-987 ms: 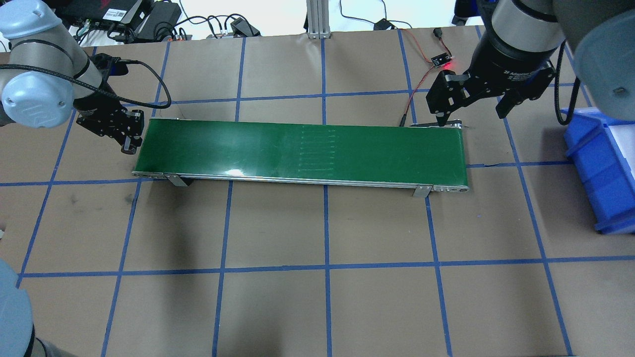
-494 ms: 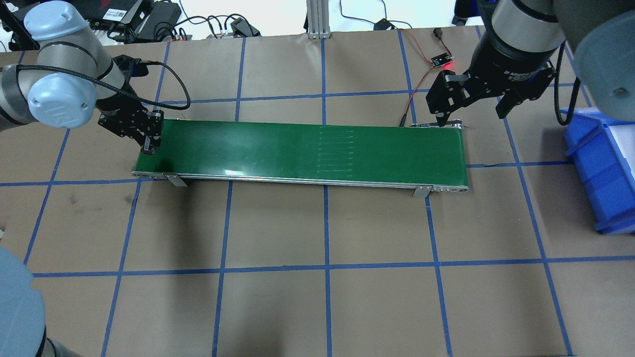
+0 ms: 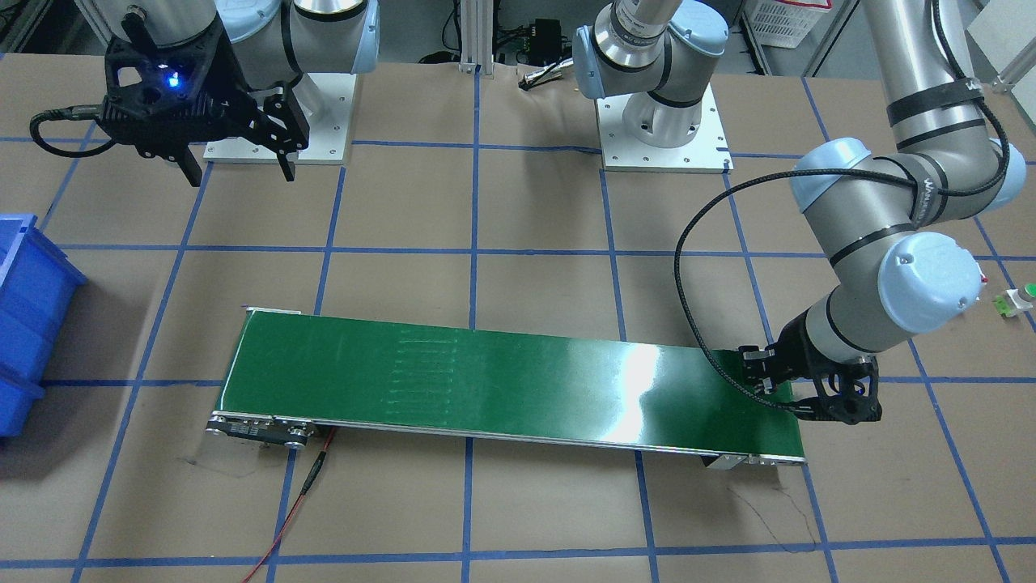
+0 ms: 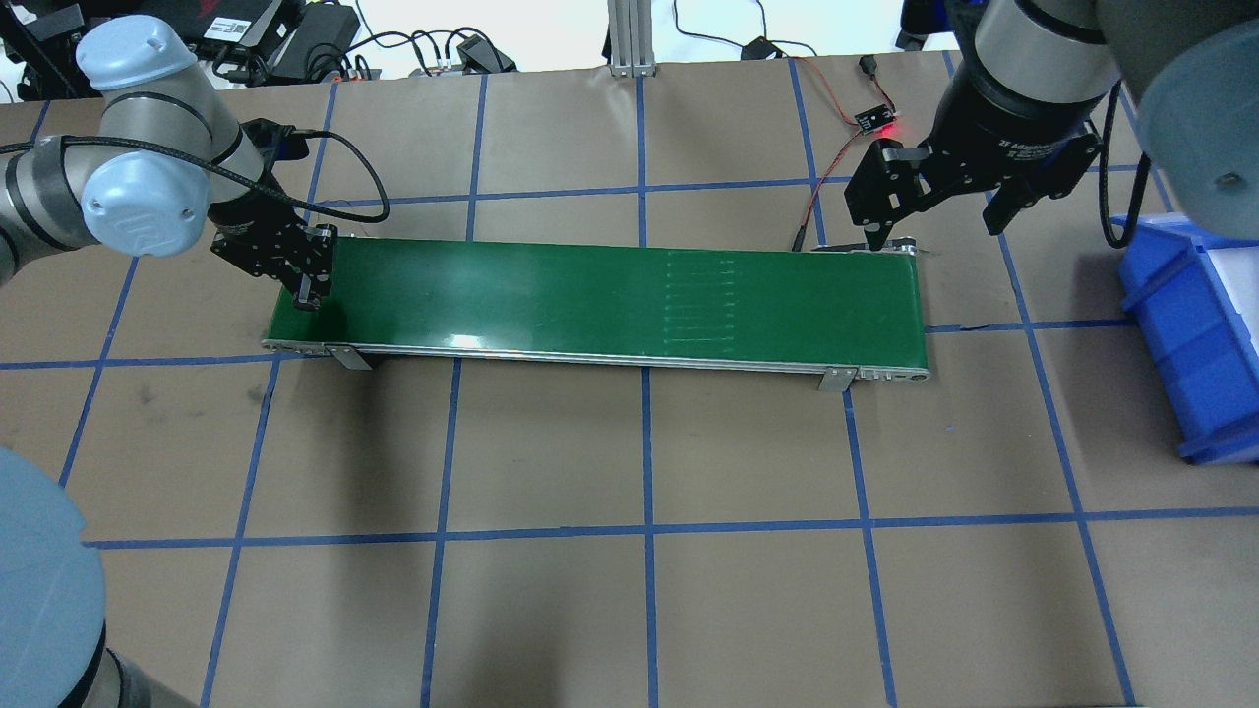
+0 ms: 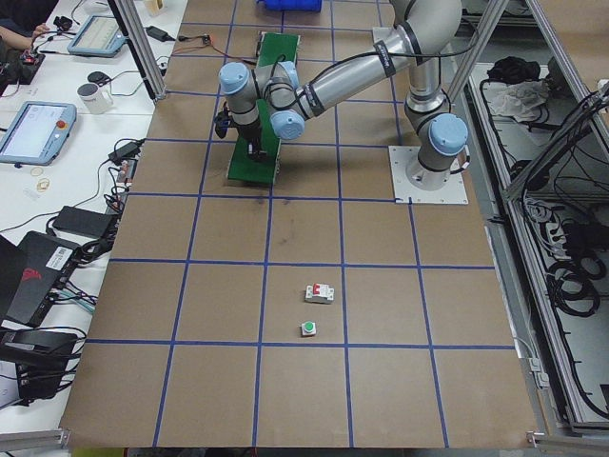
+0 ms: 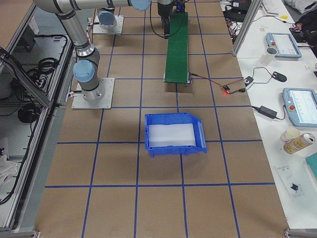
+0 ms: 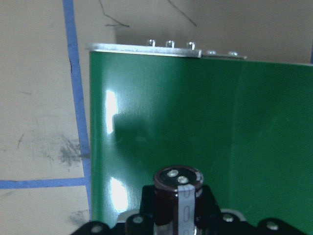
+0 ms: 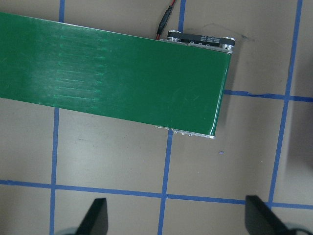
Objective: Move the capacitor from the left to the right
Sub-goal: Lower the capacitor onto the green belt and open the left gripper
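Silver arms (image 3: 919,121), pale blue joint caps (image 3: 931,279), black cable (image 3: 680,251), black left hand (image 4: 313,293) and right hand (image 3: 241,172).

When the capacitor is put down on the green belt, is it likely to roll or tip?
The capacitor is a stubby cylinder, so laid on its side it would probably roll on the glossy conveyor belt. On its flat end it likely stands.

The stubby dark capacitor (image 7: 178,192) with a silvery stripe sits clamped in the left pincer (image 4: 312,294) above the green belt (image 7: 205,107).
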Available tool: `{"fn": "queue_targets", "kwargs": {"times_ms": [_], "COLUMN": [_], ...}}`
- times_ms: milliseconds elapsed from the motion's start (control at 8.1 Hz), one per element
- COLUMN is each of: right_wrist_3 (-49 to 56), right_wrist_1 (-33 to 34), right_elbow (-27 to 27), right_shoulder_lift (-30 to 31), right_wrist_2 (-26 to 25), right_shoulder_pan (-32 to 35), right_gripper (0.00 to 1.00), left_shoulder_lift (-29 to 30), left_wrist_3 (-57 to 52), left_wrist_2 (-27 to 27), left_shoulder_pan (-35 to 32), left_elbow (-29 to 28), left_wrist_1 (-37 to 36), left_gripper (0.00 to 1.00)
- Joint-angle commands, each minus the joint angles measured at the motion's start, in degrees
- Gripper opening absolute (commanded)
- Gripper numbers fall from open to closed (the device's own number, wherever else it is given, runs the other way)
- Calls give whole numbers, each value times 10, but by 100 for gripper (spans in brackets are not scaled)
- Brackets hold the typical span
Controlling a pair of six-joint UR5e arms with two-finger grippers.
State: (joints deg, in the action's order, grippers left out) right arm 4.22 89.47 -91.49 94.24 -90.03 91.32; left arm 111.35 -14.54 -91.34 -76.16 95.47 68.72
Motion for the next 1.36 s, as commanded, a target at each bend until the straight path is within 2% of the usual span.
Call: {"fn": "queue_targets", "kwargs": {"times_ms": [0, 617, 864, 987, 1234], "right_wrist_3": [0, 0, 0, -1, -1], "right_wrist_1": [0, 0, -1, 0, -1], "right_elbow": [0, -1, -4, -4, -4], "right_shoulder_lift": [0, 0, 1, 1, 1], "right_wrist_2": [0, 0, -1, 0, 0], "right_shoulder_pan": [0, 0, 0, 0, 0], "right_gripper": [100, 100, 100, 100, 100], "left_shoulder_lift": [15, 29, 32, 26, -5], "left_wrist_3": [0, 9, 71, 88, 94], "left_wrist_2": [0, 0, 2, 19, 9], "left_shoulder_pan": [-25, -29, -30, -37, -85], "left_elbow": [-12, -12, -7, -11, -15], "left_wrist_1": [-28, -32, -53, -55, -39], "left_gripper": [0, 2, 99, 100, 100]}}
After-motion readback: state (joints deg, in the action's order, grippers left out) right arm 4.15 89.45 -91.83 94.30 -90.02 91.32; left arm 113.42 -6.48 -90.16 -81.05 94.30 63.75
